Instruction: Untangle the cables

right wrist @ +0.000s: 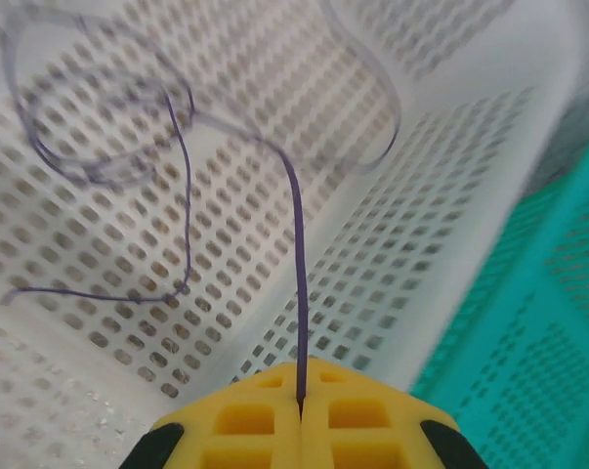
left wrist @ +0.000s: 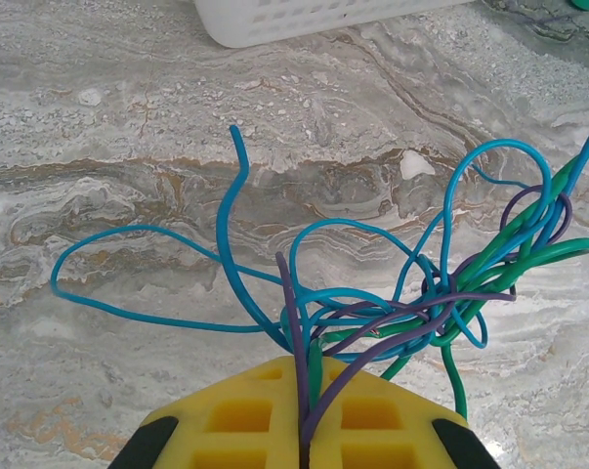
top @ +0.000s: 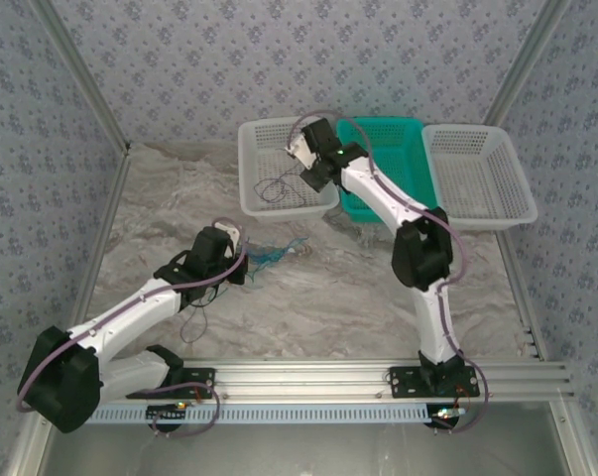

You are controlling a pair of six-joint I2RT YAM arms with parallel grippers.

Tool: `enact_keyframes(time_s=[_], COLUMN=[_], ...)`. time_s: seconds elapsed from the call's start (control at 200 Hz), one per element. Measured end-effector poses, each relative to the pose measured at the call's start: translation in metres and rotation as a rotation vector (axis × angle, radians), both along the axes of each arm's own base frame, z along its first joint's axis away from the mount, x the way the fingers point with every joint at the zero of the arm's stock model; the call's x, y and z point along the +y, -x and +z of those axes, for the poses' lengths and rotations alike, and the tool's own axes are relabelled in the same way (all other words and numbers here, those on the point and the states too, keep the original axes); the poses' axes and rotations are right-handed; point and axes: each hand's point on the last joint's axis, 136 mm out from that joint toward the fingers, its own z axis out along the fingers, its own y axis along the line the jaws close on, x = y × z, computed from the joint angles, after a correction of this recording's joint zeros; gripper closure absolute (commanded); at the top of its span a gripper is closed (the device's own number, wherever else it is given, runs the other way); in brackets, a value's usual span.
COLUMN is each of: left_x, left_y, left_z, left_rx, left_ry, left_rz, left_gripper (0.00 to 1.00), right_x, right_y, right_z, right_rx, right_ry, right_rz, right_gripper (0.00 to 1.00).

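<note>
The tangled cables are a wad of thin blue, green and purple wires lying on the marble tabletop, just right of my left gripper. In the left wrist view my left gripper is shut on a purple and a green strand at the wad's near edge. My right gripper hovers over the left white basket. In the right wrist view my right gripper is shut on one end of a single purple cable, whose loops lie in that basket.
A teal basket stands right of the white one, and a second white basket at the far right. The teal basket borders the right gripper. Patterned walls close in the table on both sides and at the back.
</note>
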Motion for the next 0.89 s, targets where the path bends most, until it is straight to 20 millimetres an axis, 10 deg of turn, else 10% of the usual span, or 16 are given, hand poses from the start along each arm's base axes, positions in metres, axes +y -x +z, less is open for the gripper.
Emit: enact_keyframes(time_s=[0.205, 0.36, 0.52, 0.705, 0.79, 0.894], left_x=[0.000, 0.000, 0.000, 0.001, 0.002, 0.003], left_y=[0.000, -0.001, -0.001, -0.001, 0.000, 0.000], left_z=[0.005, 0.008, 0.008, 0.015, 0.021, 0.025], left_rx=[-0.014, -0.024, -0.025, -0.045, -0.065, -0.078], left_ry=[0.012, 0.015, 0.016, 0.027, 0.039, 0.045], left_rz=[0.003, 0.006, 0.006, 0.008, 0.014, 0.016], left_gripper=[1.00, 1.00, 1.00, 1.00, 1.00, 1.00], right_x=[0.035, 0.046, 0.061, 0.074, 0.074, 0.070], right_y=[0.034, 0.021, -0.026, -0.074, -0.078, -0.067], right_z=[0.155, 0.197, 0.166, 0.067, 0.014, -0.020], right_rx=[-0.399, -0.545, -0.535, -0.400, -0.281, -0.140], right_ry=[-0.137, -0.147, -0.123, -0.067, -0.062, -0.099], right_rz=[0.131, 0.167, 0.173, 0.165, 0.156, 0.105], right_gripper=[1.00, 1.00, 1.00, 1.00, 0.61, 0.38])
